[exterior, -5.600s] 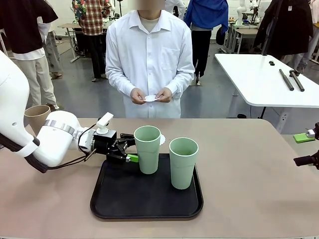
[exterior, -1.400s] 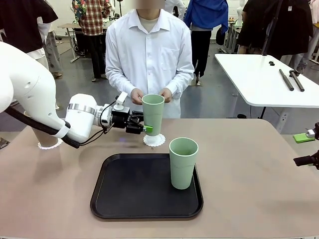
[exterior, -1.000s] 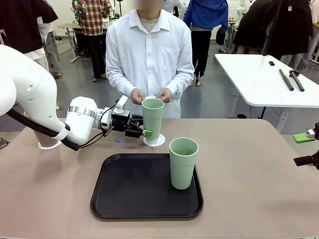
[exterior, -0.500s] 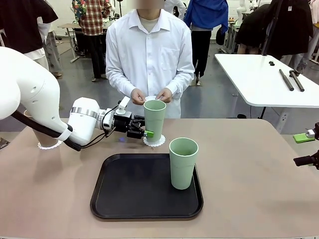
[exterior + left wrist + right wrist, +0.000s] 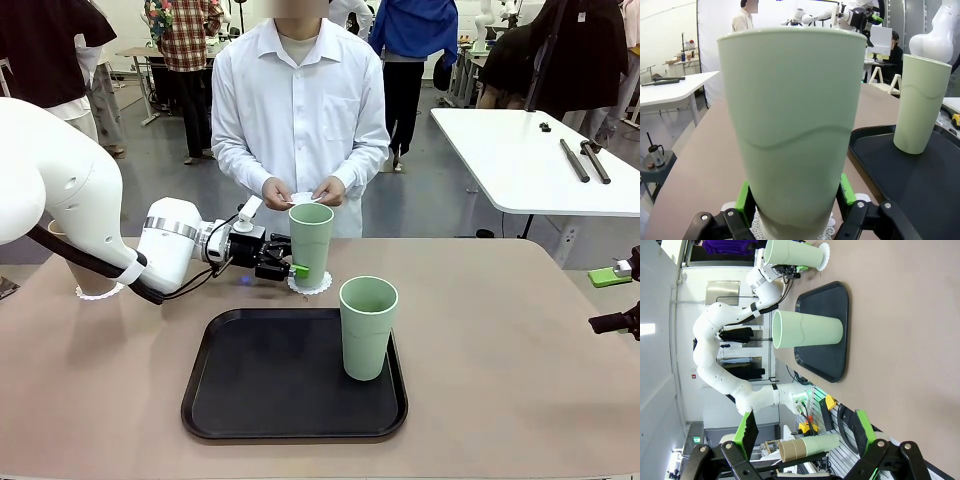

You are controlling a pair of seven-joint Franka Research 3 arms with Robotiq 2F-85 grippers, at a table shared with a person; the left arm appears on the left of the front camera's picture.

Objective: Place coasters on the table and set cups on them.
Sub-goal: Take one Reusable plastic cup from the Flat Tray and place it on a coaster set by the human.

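Note:
One mint green cup (image 5: 311,240) stands upright on a lacy white coaster (image 5: 312,284) on the beige table (image 5: 500,300), just beyond the black tray (image 5: 260,390). My left gripper (image 5: 292,267) is shut on this cup's base, and its green pads (image 5: 744,198) press both sides of the cup (image 5: 795,130). A second mint cup (image 5: 368,328) stands on the tray's right part. At far left, the tan cup (image 5: 88,278) on its coaster (image 5: 100,294) is mostly hidden behind my left arm. My right gripper (image 5: 805,415) is open and holds nothing.
The person across the table holds another white coaster (image 5: 301,197) in both hands at waist height. My right gripper's green finger pad is held above the table's right edge. A white table with dark tools (image 5: 580,160) stands behind on the right.
My left gripper lifted the mint cup off the tray, carried it over the far coaster and lowered it onto the coaster. In the last half second it barely moved.

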